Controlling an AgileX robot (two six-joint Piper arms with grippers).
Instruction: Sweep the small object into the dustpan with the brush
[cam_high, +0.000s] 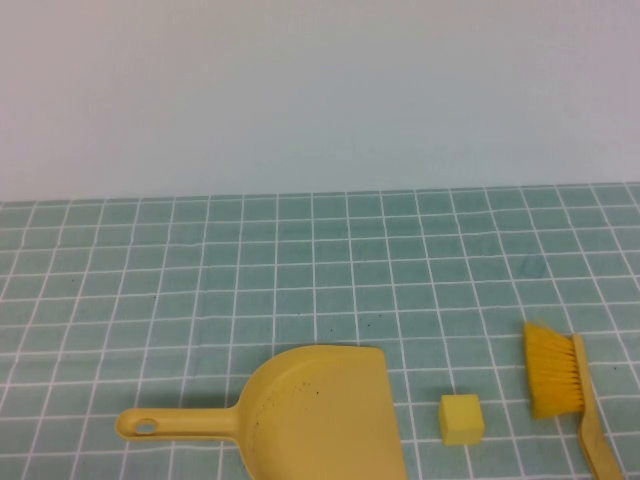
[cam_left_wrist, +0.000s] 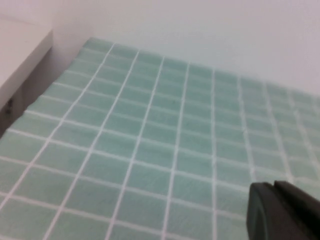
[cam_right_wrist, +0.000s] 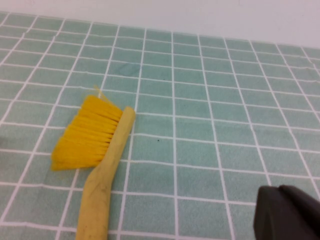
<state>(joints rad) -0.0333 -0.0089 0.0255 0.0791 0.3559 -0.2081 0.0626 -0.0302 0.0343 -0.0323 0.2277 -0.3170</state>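
Dustpan (cam_high: 320, 410): smooth yellow plastic, speckled. Cube (cam_high: 461, 419): matt, foam-like. Brush (cam_right_wrist: 95, 150): stiff bristles, matt handle. Bench (cam_high: 300, 270): tiled green.

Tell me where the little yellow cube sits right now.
In the high view the cube lies on the tiled table, right of the dustpan and left of the brush.

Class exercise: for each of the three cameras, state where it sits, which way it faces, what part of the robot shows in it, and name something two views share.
High view: raised on the robot's side, angled down at the tiled table; shows dustpan, small cube, brush; no arm visible.
Left wrist view: on the left arm, faces bare tiles and wall; shut left gripper in the corner.
Right wrist view: on the right arm, faces the brush; shut right gripper in the corner.
Shared: brush, in the high and right wrist views.
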